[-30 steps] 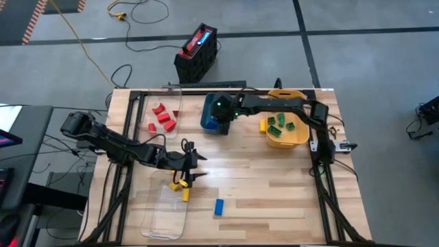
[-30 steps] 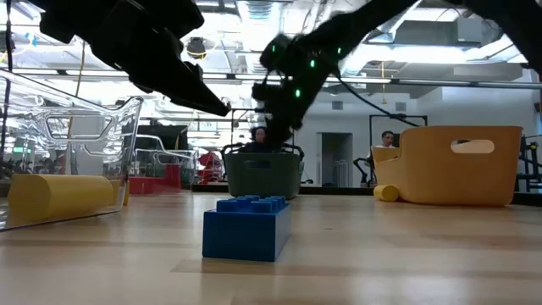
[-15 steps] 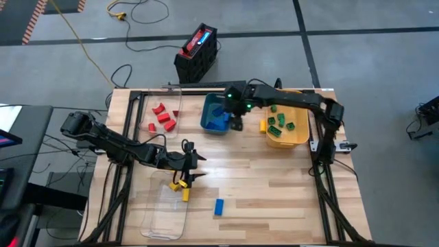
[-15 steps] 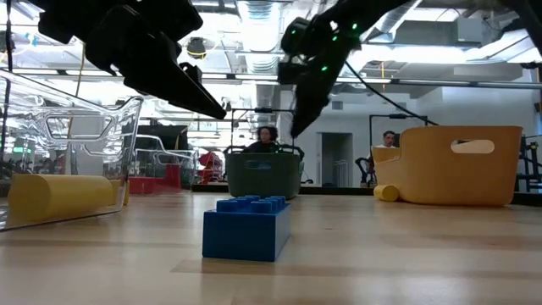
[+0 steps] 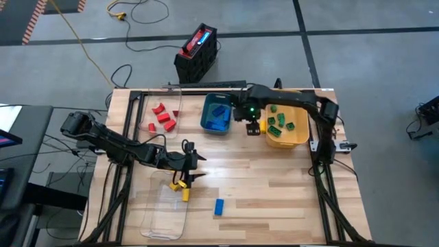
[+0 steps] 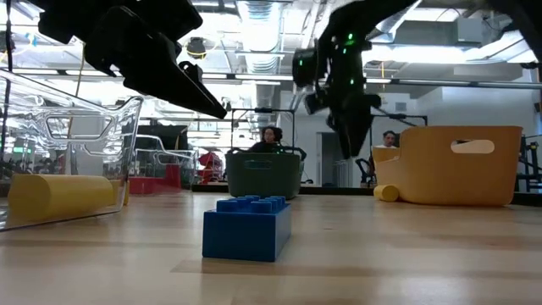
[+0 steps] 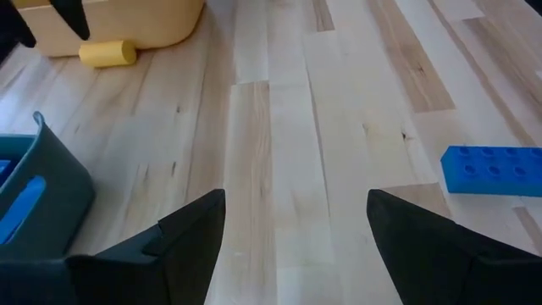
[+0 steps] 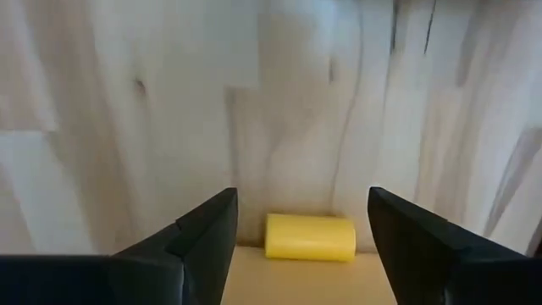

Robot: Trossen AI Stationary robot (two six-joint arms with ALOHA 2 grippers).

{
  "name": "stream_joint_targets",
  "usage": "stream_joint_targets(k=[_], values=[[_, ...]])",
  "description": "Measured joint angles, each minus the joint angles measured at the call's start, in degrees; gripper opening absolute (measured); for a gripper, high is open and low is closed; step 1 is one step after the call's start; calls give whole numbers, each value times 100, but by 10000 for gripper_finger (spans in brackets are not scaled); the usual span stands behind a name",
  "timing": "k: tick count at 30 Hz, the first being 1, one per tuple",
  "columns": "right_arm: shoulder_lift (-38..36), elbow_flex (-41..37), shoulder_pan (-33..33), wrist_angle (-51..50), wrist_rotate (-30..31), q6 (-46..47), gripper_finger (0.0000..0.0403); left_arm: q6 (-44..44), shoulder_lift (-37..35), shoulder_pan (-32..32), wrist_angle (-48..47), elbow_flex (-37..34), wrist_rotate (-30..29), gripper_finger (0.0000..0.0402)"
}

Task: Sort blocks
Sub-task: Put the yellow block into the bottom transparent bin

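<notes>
Nearest the front edge, one blue block (image 5: 219,206) lying alone on the table (image 5: 274,185), three yellow blocks (image 5: 181,189) by the clear tray (image 5: 164,213). Mid-table, left gripper (image 5: 194,165) hovering, fingers apart and empty. Farther back, right gripper (image 5: 252,127) with fingers apart above a yellow block (image 8: 310,237) beside the yellow bin (image 5: 296,137); blue blocks (image 5: 219,118) in the teal bin (image 5: 206,110), red blocks (image 5: 163,118) at far left.

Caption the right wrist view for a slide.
Open right gripper hovers over the wooden table, a yellow block lying between its fingers.
</notes>
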Motion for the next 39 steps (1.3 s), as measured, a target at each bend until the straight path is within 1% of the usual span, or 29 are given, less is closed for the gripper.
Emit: stream_joint_targets(k=[3, 5, 8, 12, 16, 18, 21, 36, 39], values=[[237, 1, -72, -282, 41, 13, 281, 2, -2, 0, -32, 0, 90, 280], [449, 1, -66, -445, 82, 31, 294, 4, -2, 0, -38, 0, 191, 280], [746, 1, -66, -577, 313, 36, 324, 88, -2, 0, -70, 0, 205, 280], [989, 8, -149, -578, 395, 266, 368, 181, -4, 2, -149, 0, 207, 280], [1170, 39, -189, -656, 1063, 477, 395, 248, -8, 2, -179, 2, 211, 280], [1219, 130, -189, -776, 1182, 539, 398, 286, -8, 2, -194, 2, 214, 280], [1227, 209, -213, -859, 1195, 756, 398, 295, -8, 2, -215, 4, 213, 280], [1250, 224, -427, -796, 1114, 658, 400, 157, -8, 0, -390, 4, 507, 280], [1335, 223, -388, -930, 1091, 606, 400, 129, 7, -2, -521, -11, 515, 280]])
